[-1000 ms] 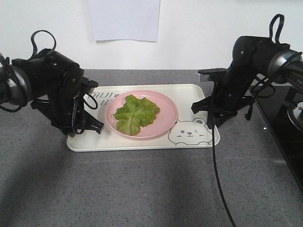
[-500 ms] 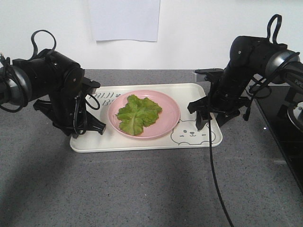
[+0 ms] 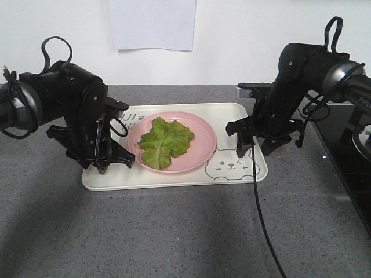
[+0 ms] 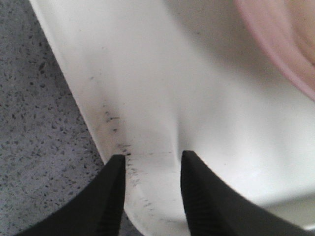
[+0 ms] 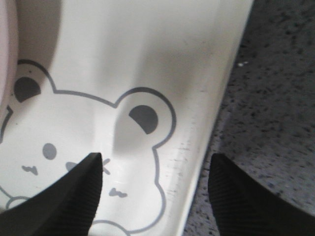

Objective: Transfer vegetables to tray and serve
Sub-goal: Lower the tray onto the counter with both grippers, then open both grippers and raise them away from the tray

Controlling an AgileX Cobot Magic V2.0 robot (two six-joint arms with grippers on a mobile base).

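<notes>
- The left gripper [image 4: 150,189] is seen parted only narrowly, its two dark fingertips straddling the tray [image 4: 162,88] rim at the near left corner; nothing is clamped yet, though the rim sits between the tips.
- The right gripper [image 5: 153,194] is spread wide, one fingertip over the printed bear [image 5: 88,147] and the other out over the grey counter [image 5: 275,98], with the tray's right rim between them; nothing is held there either.
- Nearest risk: an uneven grip is likely if one side is closed before the other. The tray would be tilted or swivelled on the counter, judged from how differently the two claws are opened.
- The left claw is placed at a rounded corner, at about 7 o'clock of the tray. A slip off that curve is possible when the tips are closed, since little flat rim is offered.
- Further in, the pink plate [image 3: 173,141] is resting on the tray, touching it, at about the centre. A sudden lift could send it sliding towards the lower side.
- On the plate, the lettuce leaf [image 3: 165,142] is lying loose, slightly towards 9 o'clock of the plate. It could be shaken off by a jerk.
- At the far right, at 3 o'clock, a dark appliance [image 3: 348,150] is standing near the right arm; the hanging cable [image 3: 258,191] could be snagged during the carry.
</notes>
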